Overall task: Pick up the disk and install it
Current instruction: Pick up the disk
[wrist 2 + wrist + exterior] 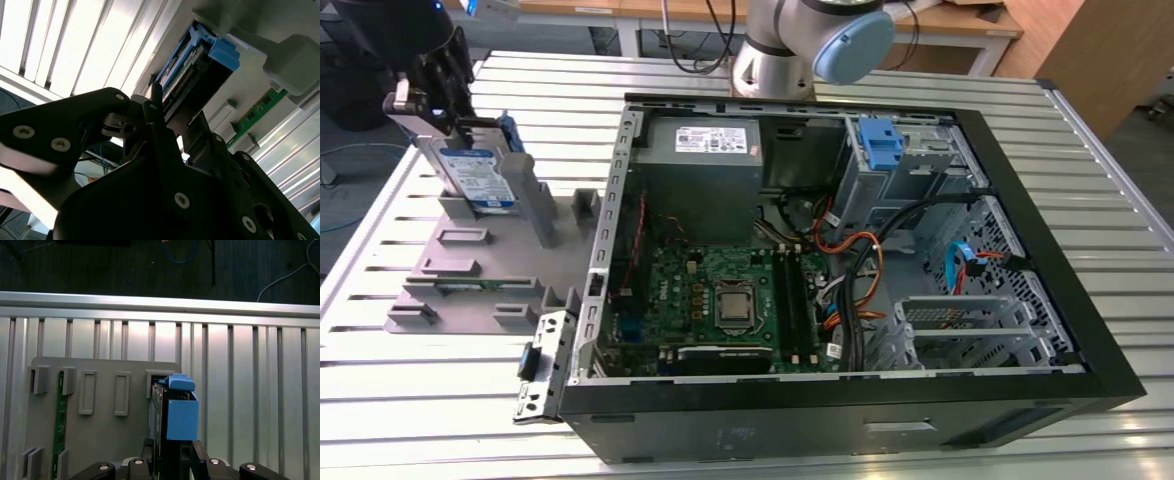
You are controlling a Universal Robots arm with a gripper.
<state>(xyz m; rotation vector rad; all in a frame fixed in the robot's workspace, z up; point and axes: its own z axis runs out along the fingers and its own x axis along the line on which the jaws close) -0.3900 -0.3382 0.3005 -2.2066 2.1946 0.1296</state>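
The disk (pixel 476 178), a silver drive with a white-and-blue label in a blue carrier, stands on edge in a slot of the grey fixture (pixel 480 290) at the exterior view's left. My gripper (pixel 451 138) comes down on it from above. In the first wrist view the disk (pixel 176 410) sits between the two black fingers (pixel 149 452), which lie against its two faces, so the gripper (pixel 172 449) is shut on it. In the second wrist view the disk (pixel 197 62) extends past the gripper (pixel 175 120), and its lower part is still in the fixture slot.
The open computer case (pixel 1087 350) lies at the exterior view's right with the motherboard (pixel 720 290), a grey power supply (pixel 700 150), a blue bracket (pixel 881 140) in the drive bay and loose cables. A green memory stick (pixel 60 415) sits in the fixture. The arm's base (pixel 781 50) stands behind the case.
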